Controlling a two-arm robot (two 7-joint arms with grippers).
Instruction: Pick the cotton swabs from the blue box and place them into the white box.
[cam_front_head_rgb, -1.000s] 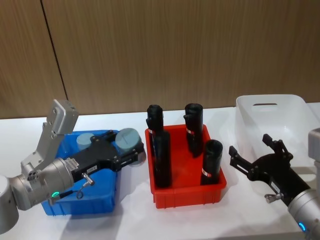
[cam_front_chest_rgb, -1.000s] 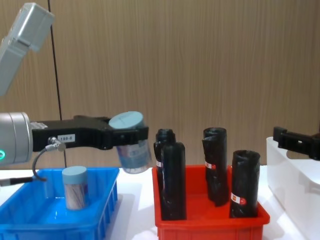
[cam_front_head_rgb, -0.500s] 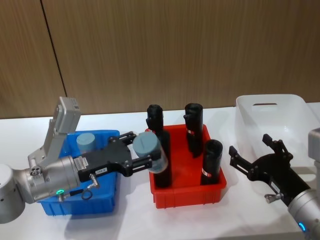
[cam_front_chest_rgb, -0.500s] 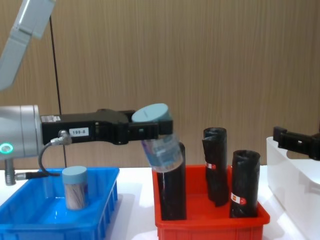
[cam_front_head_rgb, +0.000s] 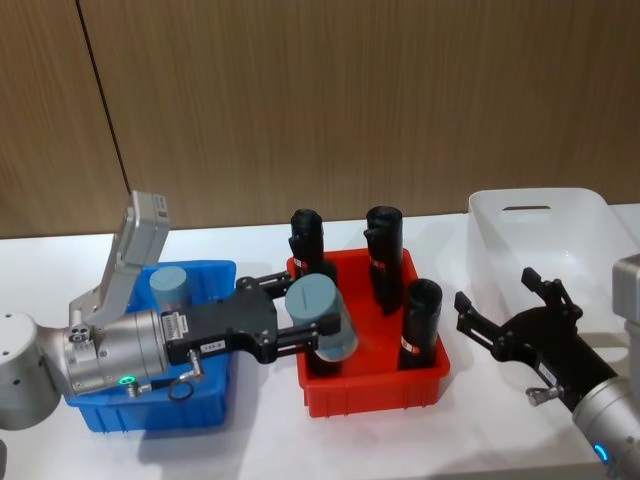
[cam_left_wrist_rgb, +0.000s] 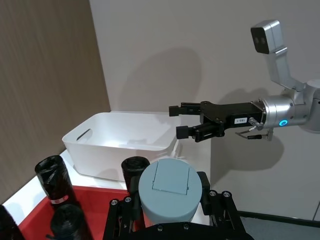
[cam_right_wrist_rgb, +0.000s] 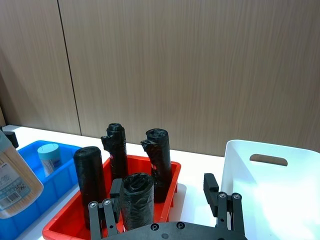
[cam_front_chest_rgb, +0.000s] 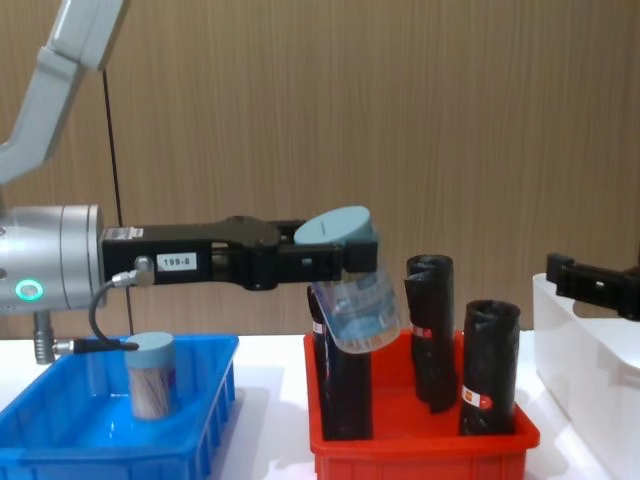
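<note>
Above the red bin's left side, the left gripper clamps one tilted swab jar, well short of the white box at the tabletop's right edge. A second jar stands in the blue box, so by my reading none is delivered yet: the white box looks empty, and the right gripper waits beside it, spread wide.

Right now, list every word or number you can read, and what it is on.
"199-8": tag on the left gripper.
Red-white labels on the black rolls: too small to read.
Print on the held cotton swabs jar: blurred, unreadable.
Tag on the right gripper: unreadable.
</note>
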